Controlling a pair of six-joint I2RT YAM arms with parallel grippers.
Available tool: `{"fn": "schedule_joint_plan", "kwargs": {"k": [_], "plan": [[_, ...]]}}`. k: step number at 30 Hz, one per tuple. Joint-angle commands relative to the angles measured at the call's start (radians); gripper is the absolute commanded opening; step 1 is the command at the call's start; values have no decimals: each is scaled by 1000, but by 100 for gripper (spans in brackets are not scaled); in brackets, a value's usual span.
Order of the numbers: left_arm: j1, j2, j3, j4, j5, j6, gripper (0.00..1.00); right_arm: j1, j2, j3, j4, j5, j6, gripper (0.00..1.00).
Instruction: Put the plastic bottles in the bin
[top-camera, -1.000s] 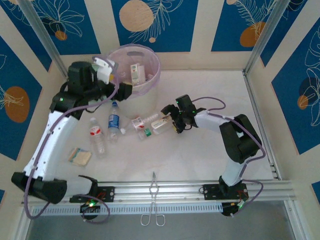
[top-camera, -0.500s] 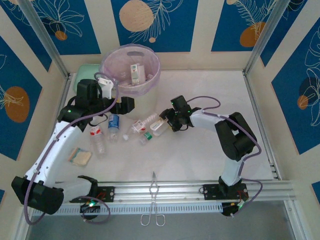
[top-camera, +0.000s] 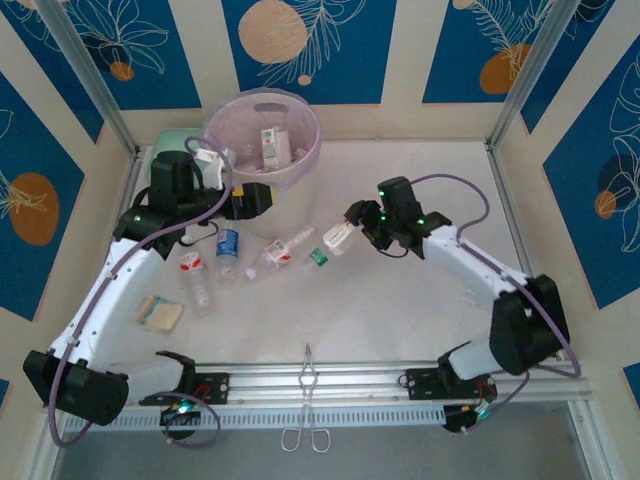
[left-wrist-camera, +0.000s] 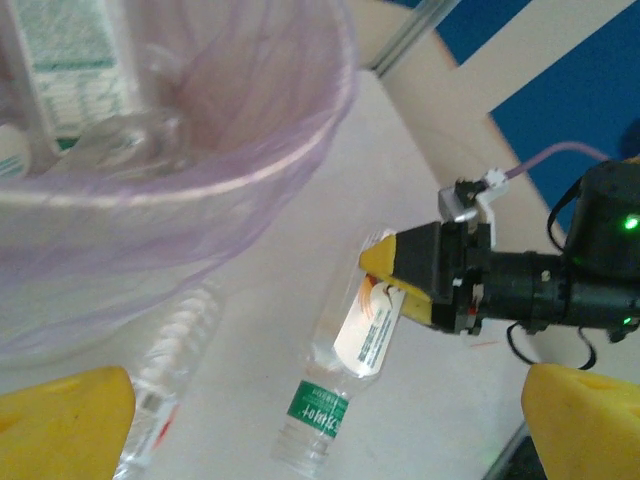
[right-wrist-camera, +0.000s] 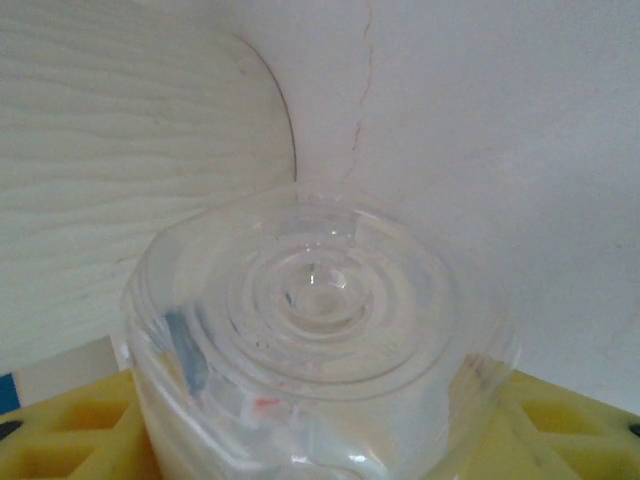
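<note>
Top view: bin (top-camera: 316, 135) at 11 o'clock on the desk (top-camera: 420, 300), bottles inside (top-camera: 270, 145), count hard to make out through the lilac liner. At its 6 o'clock, left end effector (top-camera: 255, 200), spread unreadable from this angle. Near centre, right end effector (top-camera: 352, 222) clamped on held bottle (top-camera: 335, 238), green label band toward 7 o'clock. Three loose bottles (top-camera: 228, 248) at its 9 o'clock. Mint case (top-camera: 168, 140) half hidden behind left arm.

Left wrist: yellow fingertips (left-wrist-camera: 60, 425) wide apart, both cut off at 6 o'clock; bin cropped at 10 o'clock; held bottle tilted, base gripped.

Right wrist: bottle base squeezed between yellow pads (right-wrist-camera: 60, 430), label blurred.
</note>
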Motion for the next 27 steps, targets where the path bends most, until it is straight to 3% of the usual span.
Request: {"fn": "schedule_joint_plan", "kwargs": {"k": [1, 6, 11, 14, 19, 27], "plan": [[-2, -13, 70, 38, 105, -65, 99, -37, -111, -15, -49, -85, -100, 29], [-16, 15, 48, 134, 200, -160, 100, -67, -223, 4, -21, -193, -258, 16], [-94, 86, 102, 108, 221, -144, 100, -83, -234, 41, 127, -539, -413, 8], [-138, 114, 125, 90, 229, -110, 100, -79, -204, 74, 185, -656, -417, 6], [-198, 158, 112, 123, 270, -101, 100, -77, -157, 79, 358, -767, -345, 6], [-261, 209, 144, 41, 230, -11, 100, -57, -100, 122, 421, -759, -314, 4]]}}
